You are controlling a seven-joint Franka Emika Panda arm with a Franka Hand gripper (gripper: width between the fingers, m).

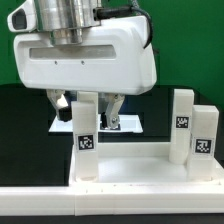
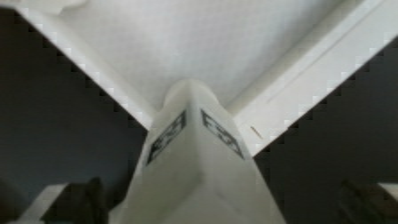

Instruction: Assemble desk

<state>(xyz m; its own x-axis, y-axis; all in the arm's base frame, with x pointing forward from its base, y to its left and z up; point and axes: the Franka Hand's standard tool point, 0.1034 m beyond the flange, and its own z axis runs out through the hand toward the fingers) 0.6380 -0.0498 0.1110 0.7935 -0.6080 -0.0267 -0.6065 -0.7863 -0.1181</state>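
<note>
The white tabletop [image 1: 130,165] lies on the black surface [image 1: 25,130], close to the camera in the exterior view. Three white legs stand up on it, each with a black-and-white tag: one leg [image 1: 87,135] under the robot and two legs [image 1: 193,130] toward the exterior view's right. The jaws [image 1: 88,105] are spread wide on both sides of the first leg, holding nothing. Only the wrist view looks down this leg [image 2: 192,160] and shows tags on two of its sides.

Three legs [image 1: 86,125] stand upright on the tabletop [image 1: 130,165], pincer [image 1: 88,104] above one.
</note>
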